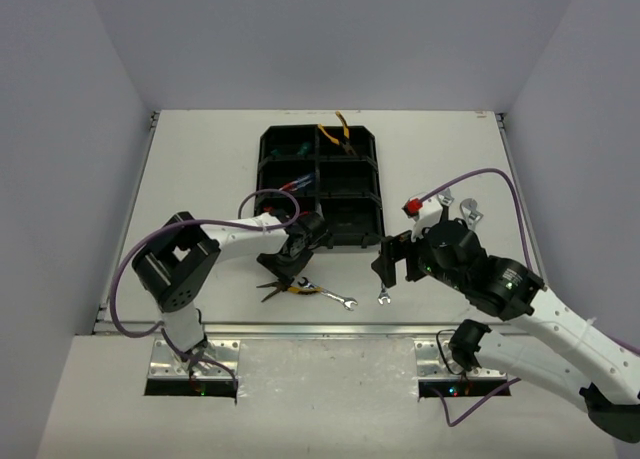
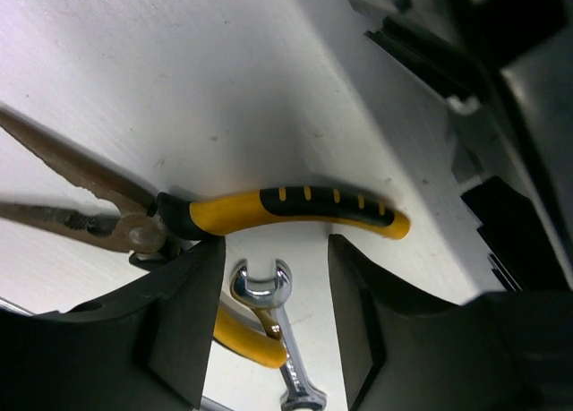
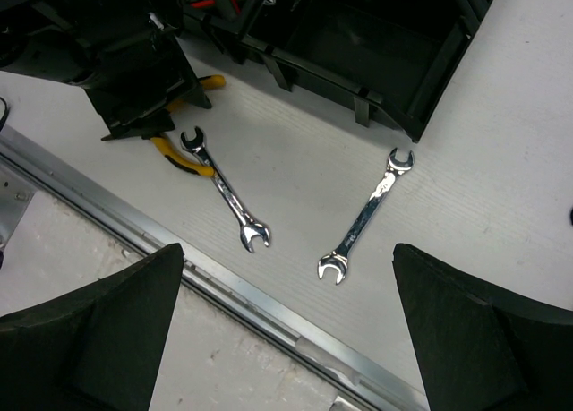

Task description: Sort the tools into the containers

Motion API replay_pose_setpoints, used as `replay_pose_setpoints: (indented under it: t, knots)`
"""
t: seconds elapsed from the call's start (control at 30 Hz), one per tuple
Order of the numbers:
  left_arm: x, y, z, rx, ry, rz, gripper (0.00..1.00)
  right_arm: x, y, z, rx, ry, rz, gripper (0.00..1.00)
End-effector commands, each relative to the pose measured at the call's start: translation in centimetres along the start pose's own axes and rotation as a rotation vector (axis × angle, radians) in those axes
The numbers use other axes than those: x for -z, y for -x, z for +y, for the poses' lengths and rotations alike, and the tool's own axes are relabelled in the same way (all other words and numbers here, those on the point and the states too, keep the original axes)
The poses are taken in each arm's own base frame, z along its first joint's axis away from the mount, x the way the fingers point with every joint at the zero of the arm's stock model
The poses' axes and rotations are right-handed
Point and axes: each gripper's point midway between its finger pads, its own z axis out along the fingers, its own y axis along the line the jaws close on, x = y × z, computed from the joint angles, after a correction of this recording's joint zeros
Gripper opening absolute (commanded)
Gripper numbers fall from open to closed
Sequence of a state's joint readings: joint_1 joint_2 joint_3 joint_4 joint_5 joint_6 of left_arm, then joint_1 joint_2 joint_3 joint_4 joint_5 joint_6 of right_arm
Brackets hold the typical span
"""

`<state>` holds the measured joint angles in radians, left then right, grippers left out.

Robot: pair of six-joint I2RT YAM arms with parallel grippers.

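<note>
Yellow-handled pliers (image 2: pixel 295 207) lie on the table, their jaws pointing left. A silver wrench (image 2: pixel 269 290) lies across their lower handle. My left gripper (image 2: pixel 273 290) is open, low over the wrench head and that handle, holding nothing; in the top view it (image 1: pixel 285 272) is just in front of the black tray (image 1: pixel 375 194). My right gripper (image 3: pixel 291 330) is wide open and empty, above the table by the tray's front right corner. Below it lie the same wrench (image 3: pixel 224 189) and a second wrench (image 3: pixel 367 216). The tray holds other yellow pliers (image 1: pixel 340 134) and red and blue screwdrivers (image 1: pixel 295 186).
Two more silver wrenches (image 1: pixel 470 215) lie right of the tray, behind my right arm. A metal rail (image 3: pixel 269 308) runs along the table's front edge. The tray's near wall (image 3: pixel 385 102) stands close behind the wrenches.
</note>
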<state>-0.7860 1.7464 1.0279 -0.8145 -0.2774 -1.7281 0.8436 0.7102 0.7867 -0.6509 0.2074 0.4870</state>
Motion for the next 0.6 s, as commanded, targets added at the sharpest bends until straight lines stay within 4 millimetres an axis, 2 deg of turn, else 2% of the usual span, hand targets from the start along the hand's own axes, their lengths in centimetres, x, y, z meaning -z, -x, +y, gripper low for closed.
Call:
replay_pose_setpoints:
  t: [0.0, 0.13, 0.3, 0.4, 0.47, 0.57]
  knots:
    - [-0.1, 0.2, 0.1, -0.028, -0.005, -0.026, 0.49, -0.2, 0.8, 0.3, -0.009, 0.011, -0.037, 0.99]
    - [1.2, 1.1, -0.8, -0.101, -0.078, -0.079, 0.50, -0.2, 0.8, 0.2, -0.008, 0.008, -0.038, 0.99]
    - [5.0, 2.4, -3.2, -0.233, -0.257, -0.195, 0.55, -0.3, 0.7, 0.3, -0.010, 0.012, -0.033, 0.99]
    - [6.9, 3.2, -4.1, -0.314, -0.352, -0.263, 0.64, -0.3, 0.6, 0.4, -0.007, 0.018, -0.029, 0.99]
    - [8.2, 3.5, -5.0, -0.400, -0.454, -0.289, 0.75, -0.3, 0.6, 0.4, -0.005, 0.018, -0.031, 0.99]
    - [9.6, 2.6, -5.5, -0.658, -0.633, -0.306, 0.84, -0.2, 0.5, 0.4, 0.001, 0.023, -0.029, 0.99]
